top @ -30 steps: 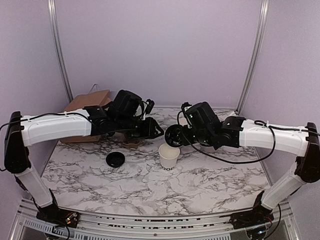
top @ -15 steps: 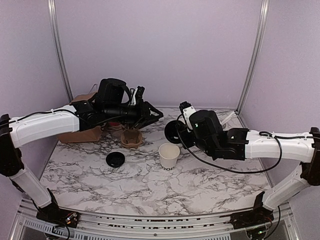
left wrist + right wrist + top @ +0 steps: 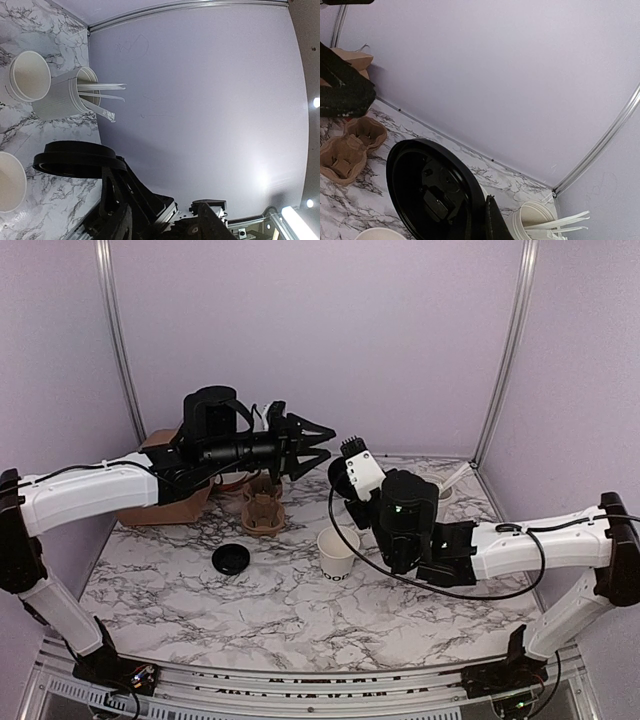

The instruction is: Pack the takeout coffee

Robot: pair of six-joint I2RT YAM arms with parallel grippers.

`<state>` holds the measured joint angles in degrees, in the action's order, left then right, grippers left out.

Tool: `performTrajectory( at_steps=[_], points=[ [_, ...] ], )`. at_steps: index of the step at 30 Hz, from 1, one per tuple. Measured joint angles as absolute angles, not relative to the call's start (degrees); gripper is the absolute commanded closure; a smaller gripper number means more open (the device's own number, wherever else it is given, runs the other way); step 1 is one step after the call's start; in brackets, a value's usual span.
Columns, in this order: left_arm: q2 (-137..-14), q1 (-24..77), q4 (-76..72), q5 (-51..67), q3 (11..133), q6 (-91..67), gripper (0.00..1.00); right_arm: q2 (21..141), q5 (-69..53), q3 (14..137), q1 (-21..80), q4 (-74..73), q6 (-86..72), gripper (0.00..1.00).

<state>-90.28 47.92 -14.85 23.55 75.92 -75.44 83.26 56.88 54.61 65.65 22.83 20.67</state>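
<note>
The white paper cup (image 3: 338,552) with black lettering stands open at the table's middle; its rim shows in the right wrist view (image 3: 379,233) and in the left wrist view (image 3: 7,181). My right gripper (image 3: 347,483) is shut on a round black lid (image 3: 432,192), tilted on edge in the air just above and behind the cup. The lid shows edge-on in the left wrist view (image 3: 75,158). My left gripper (image 3: 314,442) is open and empty, raised in the air to the lid's left; its fingers (image 3: 116,222) frame nothing.
A second black lid (image 3: 231,559) lies left of the cup. A brown cup carrier (image 3: 263,513) and a brown paper bag (image 3: 168,485) sit at the back left. A white tub with utensils (image 3: 536,218) and stacked cups (image 3: 29,76) stand at the back right.
My left gripper has risen from the cup carrier and turned. My right gripper has lifted the lid and turned it, while its arm has drawn in toward the near side.
</note>
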Motion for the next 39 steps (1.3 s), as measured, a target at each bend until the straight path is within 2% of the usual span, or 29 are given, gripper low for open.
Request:
performTrajectory(
  at_steps=[4, 11, 30, 39],
  points=[
    [-90.28, 48.05, -17.37, 23.51, 74.85, -79.61, 0.51, 86.08, 59.64, 53.01, 66.28, 32.82, 29.1, 1.0],
    [-90.98, 48.31, -20.34, 23.31, 72.79, -84.93, 0.5, 88.31, 60.97, 52.99, 66.74, 41.8, 36.8, 1.0],
    [-95.98, 48.45, -26.0, 19.9, 72.25, -92.16, 0.5, 89.38, 60.95, 53.28, 68.6, 44.03, 38.61, 0.99],
    [-96.62, 48.56, -27.0, 18.57, 72.18, -94.63, 0.58, 90.59, 61.17, 53.45, 68.69, 45.32, 40.25, 0.99]
  ],
)
